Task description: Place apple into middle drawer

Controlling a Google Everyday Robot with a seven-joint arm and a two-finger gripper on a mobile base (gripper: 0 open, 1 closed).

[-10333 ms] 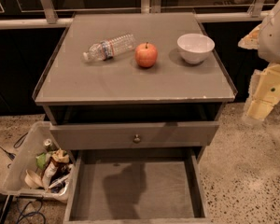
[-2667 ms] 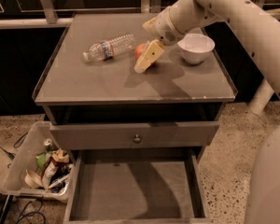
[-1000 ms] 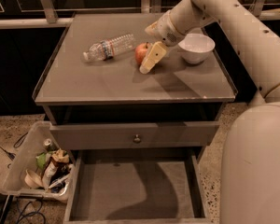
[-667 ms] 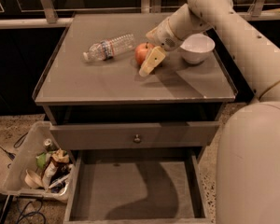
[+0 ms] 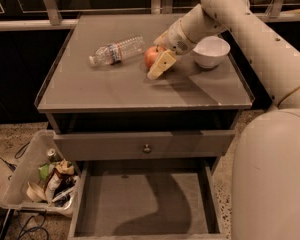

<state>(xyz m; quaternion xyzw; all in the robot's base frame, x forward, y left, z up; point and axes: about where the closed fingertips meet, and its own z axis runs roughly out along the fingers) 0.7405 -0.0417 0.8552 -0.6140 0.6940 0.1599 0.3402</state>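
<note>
No lettering, brand, number or sign can be read anywhere in this scene. The plastic bottle (image 5: pixel 117 50) lying on its side at the far left of the worktop (image 5: pixel 90 91) bears a pale wrapper, but no word on it can be made out. The gripper (image 5: pixel 160 61) is at the apple (image 5: pixel 151 56), just left of the white bowl (image 5: pixel 211 51).

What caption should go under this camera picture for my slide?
Gripper at the apple on the cabinet top, middle drawer open below.
</note>
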